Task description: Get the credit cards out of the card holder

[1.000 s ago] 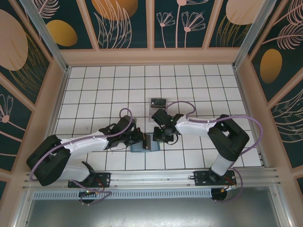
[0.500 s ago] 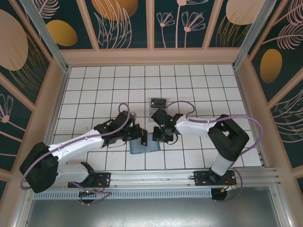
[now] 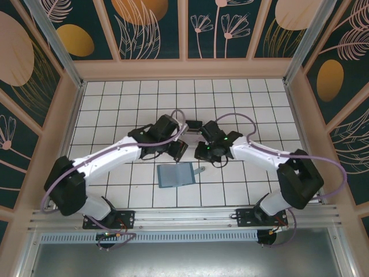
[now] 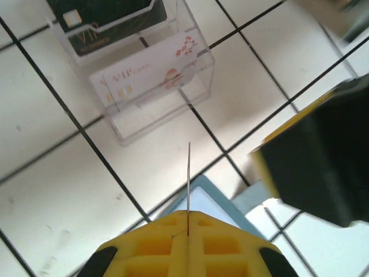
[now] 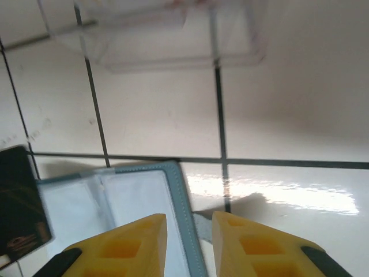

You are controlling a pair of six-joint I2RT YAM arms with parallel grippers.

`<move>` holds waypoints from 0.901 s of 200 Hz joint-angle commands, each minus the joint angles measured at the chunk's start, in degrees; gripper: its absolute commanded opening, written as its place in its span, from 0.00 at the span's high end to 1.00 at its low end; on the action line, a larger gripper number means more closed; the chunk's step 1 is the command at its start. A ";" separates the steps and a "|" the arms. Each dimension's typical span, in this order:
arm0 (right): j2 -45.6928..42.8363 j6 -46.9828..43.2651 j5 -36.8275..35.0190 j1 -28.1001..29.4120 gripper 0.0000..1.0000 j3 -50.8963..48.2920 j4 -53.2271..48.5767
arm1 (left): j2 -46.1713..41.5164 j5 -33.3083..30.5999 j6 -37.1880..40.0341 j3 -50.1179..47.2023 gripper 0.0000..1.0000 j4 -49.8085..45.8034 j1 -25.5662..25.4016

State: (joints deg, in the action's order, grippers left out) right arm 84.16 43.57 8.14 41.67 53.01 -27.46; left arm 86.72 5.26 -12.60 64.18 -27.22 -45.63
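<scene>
So, step in hand: looks like mid-removal. One card is out of the holder and up in the air, on its way to be dropped off, I reckon.
Next move: my guess is the left arm carries it on to the clear tray ahead of its fingertips, lines the card up with the slot and lets go. It's thin and held edge-on, so it could easily twist or slip.
Left gripper: fingers pressed together, pinching a credit card that sticks straight out past the tips.
Card holder: lying open and flat on the tiles, below and behind both sets of fingers, touching neither.
Tray contents: a black card and a white VIP card are standing in it.
Right gripper: fingers a little apart, nothing between them. It hovers over the holder's right edge with the tray further ahead.
Left over: can't tell if the holder's clear pockets have more cards in them.
</scene>
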 commanded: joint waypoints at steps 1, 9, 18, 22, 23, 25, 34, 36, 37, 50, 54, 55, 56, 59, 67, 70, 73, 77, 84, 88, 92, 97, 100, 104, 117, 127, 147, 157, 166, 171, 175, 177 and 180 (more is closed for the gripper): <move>-4.57 -2.15 -2.66 -2.79 0.72 -1.81 -3.68 | 6.70 -4.16 17.47 7.36 1.00 -8.77 0.51; -5.96 -2.41 -2.93 -3.83 0.72 -2.31 -4.08 | 8.66 -5.41 20.88 9.73 1.00 -9.62 0.47; -7.45 -2.74 -3.12 -5.09 0.72 -2.86 -4.49 | 10.30 -6.18 24.80 12.10 1.00 -9.97 0.57; -8.10 -2.98 -3.11 -5.54 0.72 -3.23 -4.57 | 10.90 -6.22 26.57 12.88 1.00 -10.02 0.50; -8.34 -2.97 -3.12 -5.67 0.72 -3.25 -4.68 | 11.00 -6.27 27.01 13.15 1.00 -9.99 0.52; -8.62 -3.01 -3.24 -5.93 0.72 -3.42 -4.76 | 11.08 -6.30 27.87 13.64 1.00 -9.90 0.53; -10.01 -3.27 -3.47 -7.02 0.72 -3.91 -5.28 | 12.84 -6.03 31.85 15.55 1.00 -9.93 0.57; -10.34 -3.31 -3.48 -7.32 0.72 -4.07 -5.40 | 13.12 -5.91 32.68 15.96 1.00 -10.01 0.61; -10.47 -3.31 -3.53 -7.44 0.72 -4.11 -5.45 | 13.21 -5.85 32.88 16.23 1.00 -9.98 0.58; -12.38 -3.56 -3.66 -9.03 0.72 -4.91 -6.05 | 14.16 -4.98 38.58 18.95 1.00 -10.01 0.49; -12.99 -3.62 -3.66 -9.42 0.72 -5.14 -6.17 | 14.40 -4.84 40.03 19.64 1.00 -9.96 0.51; -13.16 -3.60 -3.66 -9.55 0.72 -5.26 -6.14 | 14.51 -4.83 40.42 19.87 1.00 -9.96 0.52; -13.33 -3.64 -3.66 -9.66 0.72 -5.28 -6.21 | 14.61 -4.82 40.79 20.08 1.00 -9.96 0.53; -13.75 -3.67 -3.62 -9.88 0.72 -5.50 -6.32 | 14.86 -4.75 41.65 20.61 1.00 -10.09 0.48; -14.83 -3.82 -3.49 -10.02 0.72 -5.82 -6.44 | 15.59 -4.35 44.76 22.27 1.00 -10.53 0.48; -15.16 -3.82 -3.44 -9.98 0.72 -5.97 -6.60 | 15.99 -4.23 46.02 22.83 1.00 -10.76 0.52; -15.54 -3.84 -3.40 -10.02 0.72 -6.12 -6.68 | 16.35 -4.13 47.06 23.44 1.00 -11.03 0.49; -15.95 -3.93 -3.34 -11.29 0.72 -6.16 -6.76 | 16.88 -4.11 48.12 24.27 1.00 -11.36 0.55; -16.64 -4.08 -3.31 -12.10 0.72 -6.31 -7.16 | 17.96 -4.39 50.41 25.69 1.00 -12.12 0.49; -16.94 -4.11 -3.35 -12.41 0.72 -6.39 -7.31 | 18.60 -4.52 51.51 26.66 1.00 -12.53 0.52; -17.28 -4.20 -3.39 -12.65 0.72 -6.40 -7.59 | 19.38 -4.77 52.47 27.60 1.00 -13.08 0.52; -17.64 -4.28 -3.47 -12.83 0.72 -6.35 -7.88 | 20.39 -5.04 53.58 28.89 1.00 -13.62 0.49; -17.86 -4.28 -3.48 -12.96 0.72 -6.34 -8.03 | 20.97 -5.21 54.10 29.65 1.00 -13.97 0.52; -18.16 -4.29 -3.56 -13.03 0.72 -6.42 -8.26 | 21.77 -5.37 54.76 30.76 1.00 -14.44 0.57; -19.05 -4.12 -3.75 -13.42 0.72 -6.65 -8.49 | 24.85 -5.26 56.55 35.15 1.00 -16.62 0.62; -19.73 -3.67 -3.66 -13.53 0.72 -6.94 -8.45 | 27.17 -5.19 57.20 38.56 1.00 -18.27 0.76; -20.73 -2.60 -2.63 -13.53 0.73 -8.06 -7.41 | 31.83 -5.15 57.55 45.46 1.00 -20.92 1.33; -21.01 -2.22 -2.35 -13.50 0.73 -8.60 -7.13 | 33.81 -6.13 57.50 47.99 1.00 -21.10 1.53; -21.27 -1.93 -2.25 -13.54 0.73 -8.93 -7.02 | 35.42 -6.34 57.92 50.06 1.00 -21.98 1.55; -21.38 -1.84 -2.16 -13.54 0.73 -9.07 -7.07 | 36.26 -6.32 58.23 51.25 1.00 -22.16 1.62; -21.52 -1.77 -2.25 -13.54 0.73 -9.07 -7.17 | 36.85 -6.23 58.50 51.92 1.00 -22.17 1.66; -21.54 -1.74 -2.25 -13.52 0.73 -9.13 -7.21 | 37.05 -6.18 58.66 52.32 1.00 -22.17 1.68; -21.68 -1.75 -2.32 -13.54 0.73 -9.15 -7.25 | 37.49 -6.14 58.88 52.76 1.00 -22.17 1.68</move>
State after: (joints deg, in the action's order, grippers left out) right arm 63.88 40.86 6.04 28.47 44.80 -33.93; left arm 121.21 -0.30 43.00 111.90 -45.32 -44.49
